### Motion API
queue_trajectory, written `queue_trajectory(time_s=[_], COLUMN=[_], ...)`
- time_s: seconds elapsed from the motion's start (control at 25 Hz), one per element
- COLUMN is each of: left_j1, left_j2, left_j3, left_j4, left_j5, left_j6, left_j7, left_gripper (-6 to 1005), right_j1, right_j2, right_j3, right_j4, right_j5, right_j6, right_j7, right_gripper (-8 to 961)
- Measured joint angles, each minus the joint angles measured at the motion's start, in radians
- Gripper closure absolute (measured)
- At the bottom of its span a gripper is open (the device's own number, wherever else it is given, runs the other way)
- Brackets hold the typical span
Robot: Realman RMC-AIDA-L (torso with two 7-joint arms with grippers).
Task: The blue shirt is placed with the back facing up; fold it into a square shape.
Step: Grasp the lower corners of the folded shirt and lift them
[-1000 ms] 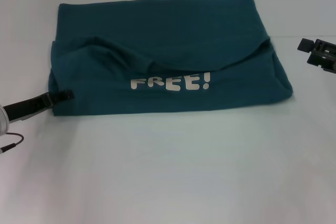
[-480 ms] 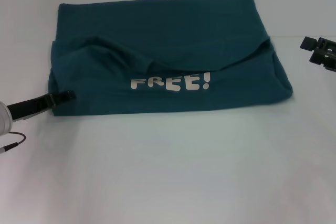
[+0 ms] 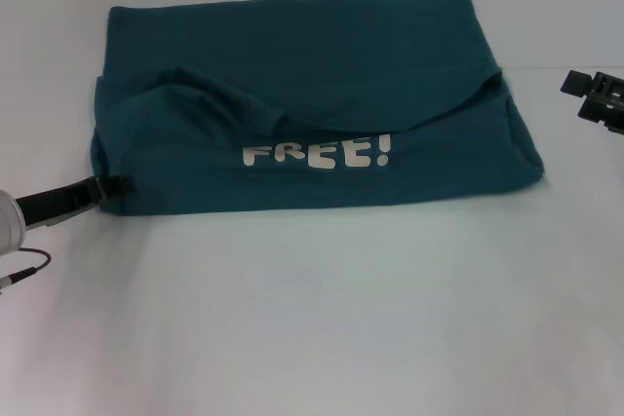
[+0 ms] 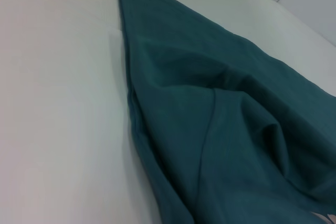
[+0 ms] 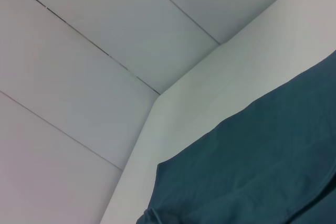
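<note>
Teal cotton: the blue shirt (image 3: 312, 104) lay partly folded on the white worktop (image 3: 322, 319), "FREE!" lettering (image 3: 317, 153) facing up (creased at its left).
Left end effector (image 3: 119, 184): at the shirt's near-left corner, fingers narrow; any hold on the cloth unclear.
Right end effector (image 3: 597, 96): off the shirt's right edge, open.

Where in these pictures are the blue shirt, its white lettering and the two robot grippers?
blue shirt (image 3: 292, 56): head view, plain upper layer of the cloth.
white lettering (image 3: 317, 154): head view, middle of the word FREE!.
left gripper (image 3: 119, 185): head view, fingertips at the shirt's near left edge.
right gripper (image 3: 597, 96): head view, dark body right of the shirt.
</note>
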Motion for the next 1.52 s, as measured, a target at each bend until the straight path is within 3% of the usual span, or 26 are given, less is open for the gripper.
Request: queue_trajectory(time_s=[0.4,0.52,0.8,0.92,1.12,1.52], left_j1=[0.002,-0.001,-0.011,-0.032,-0.055,-0.059], left_j2=[0.0,0.008,0.032,0.048,0.053,0.049], left_j3=[-0.003,-0.005,-0.011,-0.013,-0.014,-0.014], left_j4=[0.012,0.031,0.122,0.126,0.121,0.121], left_j5=[0.001,0.001,-0.011,-0.004,-0.001,-0.009], left_j6=[0.016,0.063,0.175,0.182,0.171,0.161], left_j7=[0.0,-0.005,-0.104,-0.156,-0.179,-0.18], left_gripper=[868,949,996,997,996,997], right_j1=[0.004,0.022,0.12,0.156,0.237,0.283], right_j2=[-0.009,-0.03,-0.093,-0.099,-0.089,-0.023], right_j3=[-0.01,-0.015,-0.027,-0.028,-0.034,-0.126], right_j4=[0.0,-0.002,-0.015,-0.016,-0.013,-0.002], right_j5=[-0.013,-0.071,-0.355,-0.441,-0.633,-0.694], right_j6=[0.0,-0.007,-0.004,0.016,0.063,0.189], right_j7=[0.003,0.021,0.163,0.218,0.306,0.344], right_gripper=[98,98,98,98,98,99])
